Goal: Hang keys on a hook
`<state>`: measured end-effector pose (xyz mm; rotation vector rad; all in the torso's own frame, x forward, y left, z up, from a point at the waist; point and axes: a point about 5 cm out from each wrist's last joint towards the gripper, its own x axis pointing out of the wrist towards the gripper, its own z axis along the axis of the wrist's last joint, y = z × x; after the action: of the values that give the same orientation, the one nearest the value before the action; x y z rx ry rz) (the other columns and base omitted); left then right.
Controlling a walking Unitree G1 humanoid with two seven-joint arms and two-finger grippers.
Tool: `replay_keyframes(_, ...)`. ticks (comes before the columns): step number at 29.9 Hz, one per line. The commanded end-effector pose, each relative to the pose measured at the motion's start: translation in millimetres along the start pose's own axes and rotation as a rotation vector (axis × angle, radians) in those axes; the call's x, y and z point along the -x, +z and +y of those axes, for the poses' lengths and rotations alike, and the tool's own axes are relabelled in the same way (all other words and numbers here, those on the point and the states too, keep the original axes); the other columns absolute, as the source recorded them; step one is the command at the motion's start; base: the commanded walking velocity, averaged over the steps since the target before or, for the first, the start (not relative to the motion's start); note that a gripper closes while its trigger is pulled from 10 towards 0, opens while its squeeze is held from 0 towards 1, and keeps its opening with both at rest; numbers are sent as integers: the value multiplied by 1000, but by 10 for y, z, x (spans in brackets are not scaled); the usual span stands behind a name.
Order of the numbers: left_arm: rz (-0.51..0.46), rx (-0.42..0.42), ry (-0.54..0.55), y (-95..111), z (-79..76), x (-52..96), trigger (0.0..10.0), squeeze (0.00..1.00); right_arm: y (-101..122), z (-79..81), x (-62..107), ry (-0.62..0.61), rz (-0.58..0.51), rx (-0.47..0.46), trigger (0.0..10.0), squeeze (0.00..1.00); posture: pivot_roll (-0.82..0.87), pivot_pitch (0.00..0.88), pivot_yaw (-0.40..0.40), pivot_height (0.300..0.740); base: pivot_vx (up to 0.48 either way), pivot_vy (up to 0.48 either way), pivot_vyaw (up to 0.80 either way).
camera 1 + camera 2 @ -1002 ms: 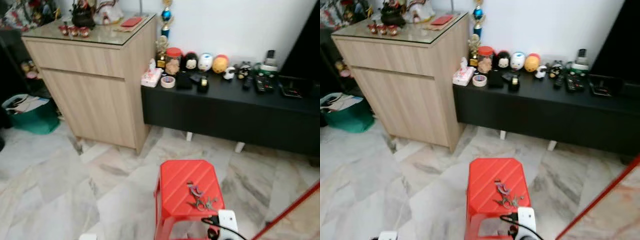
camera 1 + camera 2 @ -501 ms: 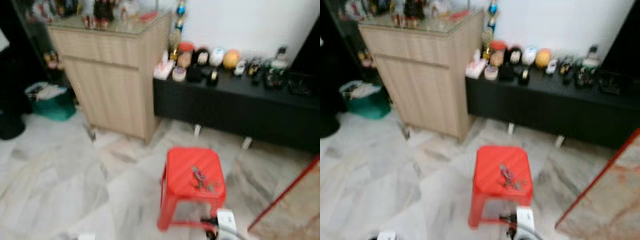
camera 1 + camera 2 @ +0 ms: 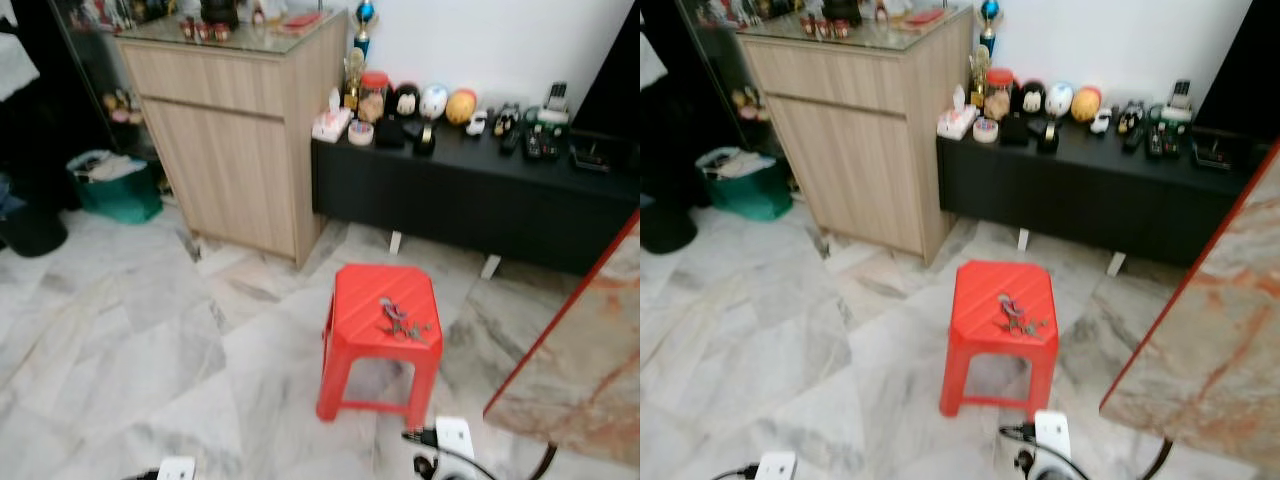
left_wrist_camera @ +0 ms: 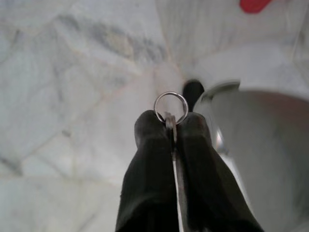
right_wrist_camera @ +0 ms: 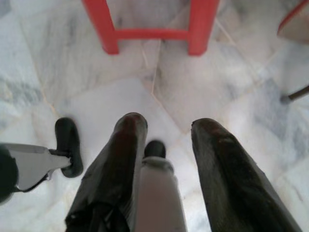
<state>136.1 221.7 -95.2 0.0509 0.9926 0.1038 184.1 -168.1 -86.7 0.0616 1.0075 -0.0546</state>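
Several keys (image 3: 403, 322) are lying on a red stool (image 3: 378, 338); the left end effector (image 4: 171, 122) is pinching a key ring (image 4: 170, 105), possibly keyed; the right end effector (image 5: 164, 126) is gaping above marble floor (image 3: 120, 350).

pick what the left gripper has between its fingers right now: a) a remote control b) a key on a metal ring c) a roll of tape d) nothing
b: in the left wrist view the left gripper has its fingers pressed together on a key on a metal ring, the ring poking out past the tips.
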Motion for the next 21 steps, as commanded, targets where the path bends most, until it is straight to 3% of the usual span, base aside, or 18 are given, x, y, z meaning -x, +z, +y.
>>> replay_keyframes(1,1,-14,-8,20,-11,-7,10000,0,-17,-1,1,-1,9,-1,10000,0,41,47,-11,740,0,0,0)
replay_keyframes(21,5,-1,-16,31,-10,-12,10000,0,-43,28,2,24,24,-21,10000,0,44,16,-8,740,0,0,0)
